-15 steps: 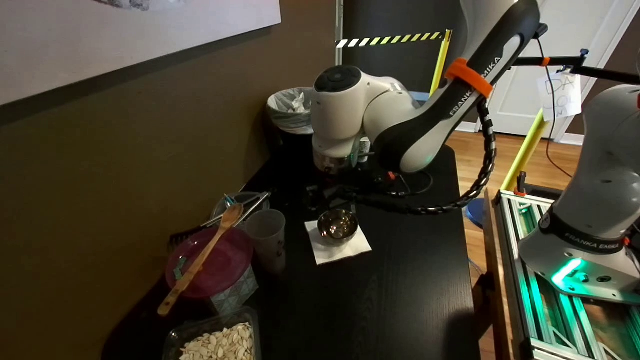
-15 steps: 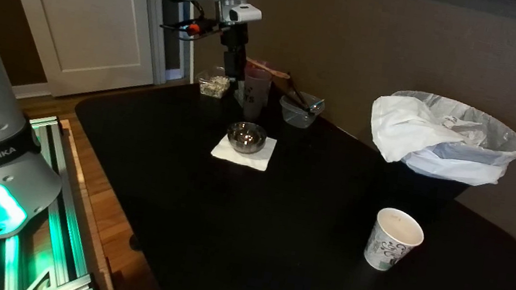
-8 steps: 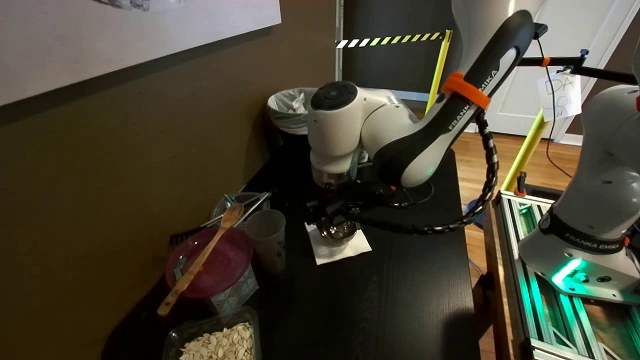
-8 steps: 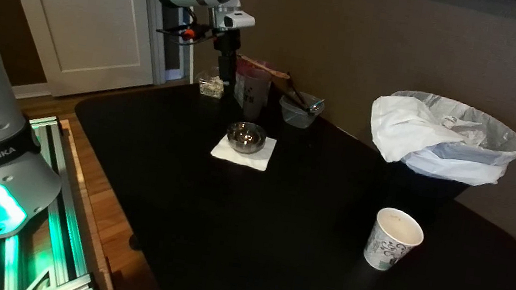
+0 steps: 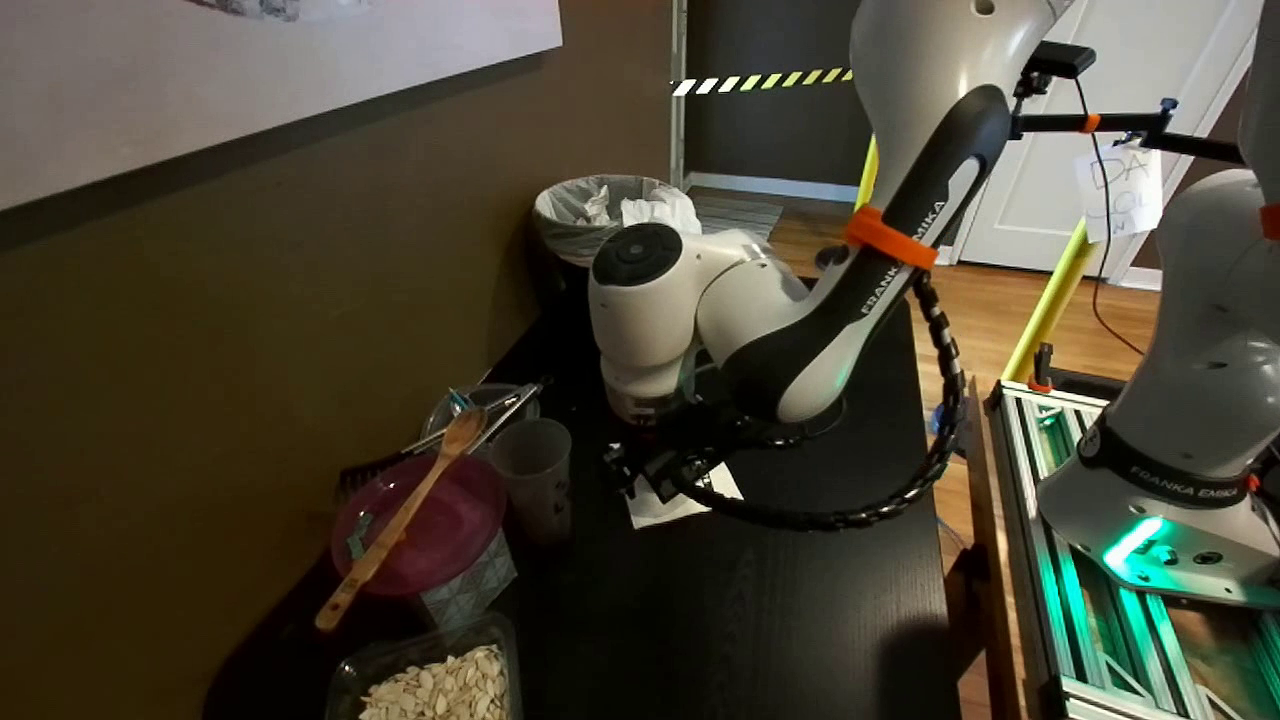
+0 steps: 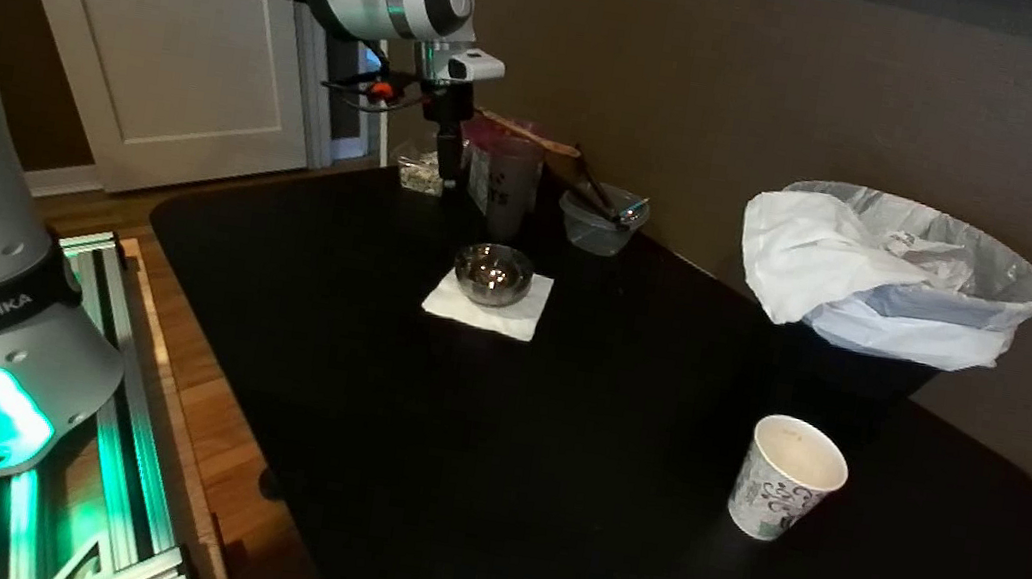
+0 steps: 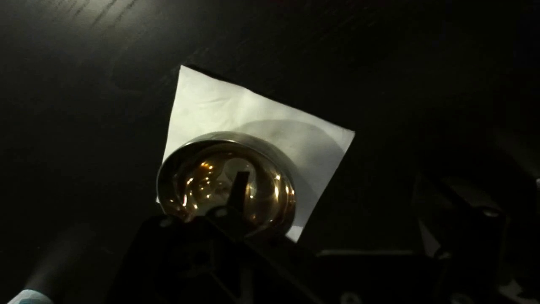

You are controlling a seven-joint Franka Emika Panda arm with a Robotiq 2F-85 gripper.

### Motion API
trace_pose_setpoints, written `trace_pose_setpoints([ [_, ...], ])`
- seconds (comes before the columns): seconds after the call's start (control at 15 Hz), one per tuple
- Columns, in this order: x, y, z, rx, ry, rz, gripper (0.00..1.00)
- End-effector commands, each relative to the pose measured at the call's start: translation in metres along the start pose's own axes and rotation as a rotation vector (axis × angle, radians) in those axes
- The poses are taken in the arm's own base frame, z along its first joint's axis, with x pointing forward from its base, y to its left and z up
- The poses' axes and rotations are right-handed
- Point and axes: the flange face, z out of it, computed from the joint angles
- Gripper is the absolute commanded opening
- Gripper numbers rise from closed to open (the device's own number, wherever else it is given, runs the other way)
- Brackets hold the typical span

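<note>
My gripper (image 5: 640, 478) is in the air above the black table, with nothing between its fingers. In the wrist view its dark fingers (image 7: 335, 190) stand wide apart, and one overlaps the bowl in the picture. It also shows in an exterior view (image 6: 447, 177), in front of the seed box and left of the frosted cup. A shiny metal bowl (image 6: 493, 276) stands upright on a white napkin (image 6: 482, 317). The wrist view shows the bowl (image 7: 265, 185) and napkin (image 7: 206, 101) from above. In an exterior view the gripper hides most of the bowl, and part of the napkin (image 5: 660, 512) shows.
A frosted cup (image 5: 535, 485), a pink bowl (image 5: 450, 540) with a wooden spoon (image 5: 400, 525) across it, and a seed box (image 5: 440, 685) stand along the wall. A clear container (image 6: 595, 230) holds utensils. A paper cup (image 6: 782, 483) and lined bin (image 6: 888, 301) are beyond.
My gripper has come lower. In an exterior view it has moved across the bowl and now covers it. The bowl, napkin and other things have not moved.
</note>
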Motion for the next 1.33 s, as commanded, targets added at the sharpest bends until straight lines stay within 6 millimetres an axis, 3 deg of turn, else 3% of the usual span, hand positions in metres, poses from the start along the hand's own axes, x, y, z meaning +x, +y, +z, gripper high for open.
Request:
trace_pose_setpoints([
  [0.0,0.019,-0.009,0.011,-0.004,0.022,-0.068,0.79],
  [0.07,0.024,-0.009,0.014,-0.01,0.022,-0.077,0.65],
  [0.2,0.034,-0.009,0.018,-0.011,0.028,-0.089,0.55],
  [0.33,0.043,-0.008,0.023,-0.013,0.028,-0.098,0.51],
  [0.47,0.05,-0.006,0.029,-0.015,0.024,-0.103,0.57],
  [0.67,0.056,-0.002,0.039,-0.011,0.008,-0.105,0.55],
  [1.07,0.057,0.003,0.057,-0.01,-0.02,-0.11,0.41],
  [1.13,0.057,0.004,0.059,-0.005,-0.023,-0.11,0.35],
  [1.27,0.059,0.006,0.063,0.009,-0.03,-0.111,0.36],
])
